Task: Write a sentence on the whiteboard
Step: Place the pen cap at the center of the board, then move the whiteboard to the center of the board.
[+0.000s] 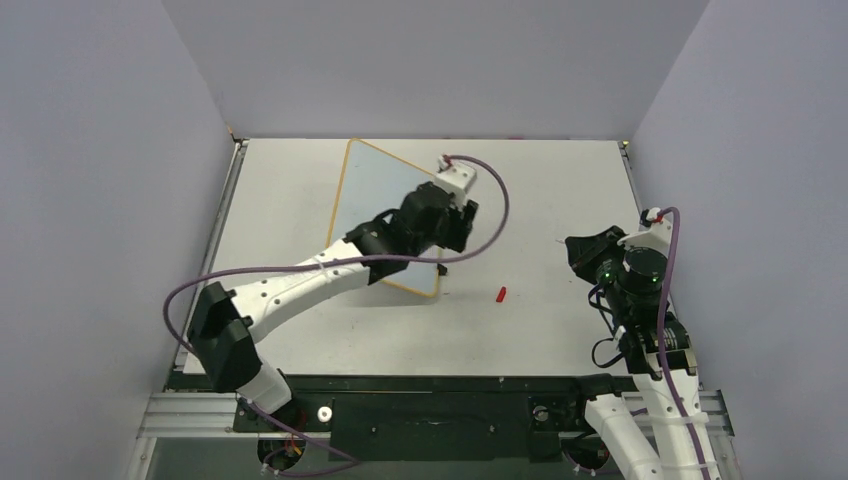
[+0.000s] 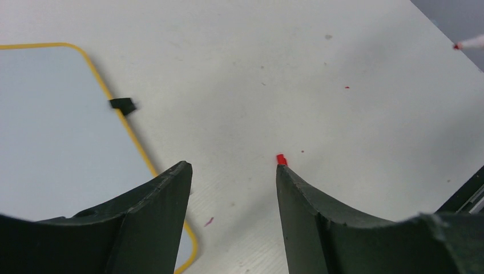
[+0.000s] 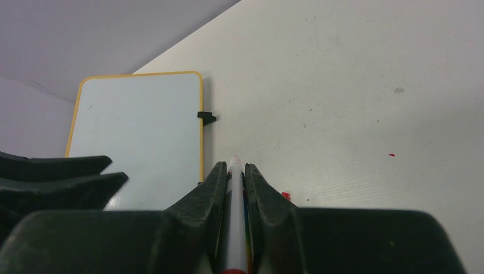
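The whiteboard (image 1: 372, 190) is propped at a tilt at mid-table, white with a thin orange frame (image 2: 132, 137) and a black clip (image 2: 122, 104). Its visible face (image 3: 140, 128) is blank, and no sentence shows. My left gripper (image 1: 452, 240) hovers over the board's near right corner, open, with bare table between its jaws (image 2: 232, 168). My right gripper (image 1: 580, 250) is off to the right, shut on a slim white marker (image 3: 234, 194) whose tip points toward the board. The marker tip (image 2: 471, 43) also shows in the left wrist view.
A small red cap (image 1: 502, 293) lies on the table between the board and the right arm, just past my left gripper's right fingertip (image 2: 281, 159). Grey walls close in the table on three sides. Small red ink specks (image 3: 391, 154) dot the tabletop.
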